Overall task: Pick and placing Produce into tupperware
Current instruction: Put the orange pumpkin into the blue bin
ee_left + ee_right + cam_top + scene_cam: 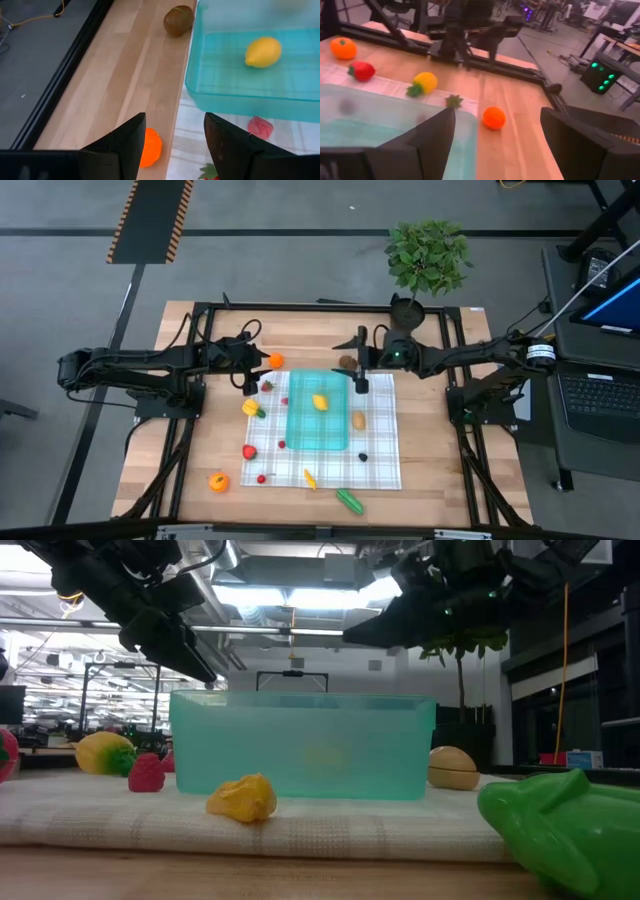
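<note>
The teal tupperware (317,423) stands on a checked cloth (380,470) with a yellow lemon (320,402) lying inside it. Small produce lies around it: an orange (275,360), a brown kiwi (346,362), a strawberry (266,386), a yellow piece (251,408), a potato (358,420) and a green cucumber (349,500). My left gripper (249,383) hovers open just left of the tupperware's far left corner, the orange (150,147) just beside one finger. My right gripper (361,380) hangs open above the far right corner, nothing between its fingers (430,135).
A potted plant (428,255) stands at the table's far edge behind my right arm. A laptop (600,395) sits off the table to the right. More produce lies near the front: an orange (218,481), a yellow banana (310,478) and a red piece (249,451).
</note>
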Controlling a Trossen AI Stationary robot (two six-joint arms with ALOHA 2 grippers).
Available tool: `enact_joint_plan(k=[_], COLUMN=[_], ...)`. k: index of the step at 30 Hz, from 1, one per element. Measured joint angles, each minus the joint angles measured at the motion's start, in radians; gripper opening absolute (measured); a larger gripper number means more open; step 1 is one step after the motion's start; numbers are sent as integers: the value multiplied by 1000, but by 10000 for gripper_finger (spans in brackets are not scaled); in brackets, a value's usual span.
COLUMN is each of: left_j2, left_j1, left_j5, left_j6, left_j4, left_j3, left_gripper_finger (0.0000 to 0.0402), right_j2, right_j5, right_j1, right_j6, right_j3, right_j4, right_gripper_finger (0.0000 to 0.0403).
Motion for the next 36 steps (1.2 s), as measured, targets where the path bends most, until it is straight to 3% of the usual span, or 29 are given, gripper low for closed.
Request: enact_joint_plan(k=[6,12,18,25,36], left_j2=[0,0,0,0,3], left_j1=[0,0,0,0,28], left_j5=[0,-4,-74,-75,-67], left_j6=[7,7,3,-8,-156], left_j4=[0,3,5,-1,13], left_j3=[0,0,0,0,0], left_gripper_finger=[202,263,307,314,314], right_j2=[0,0,0,0,0], right_j5=[-1,-2,-1,0,0], right_j1=[-18,-18,-19,-30,-44], right_j6=[28,28,28,28,53], right_j3=[0,0,0,0,0], right_j4=[-3,-8,-8,-3,-3], right_gripper_finger=[292,292,292,292,292])
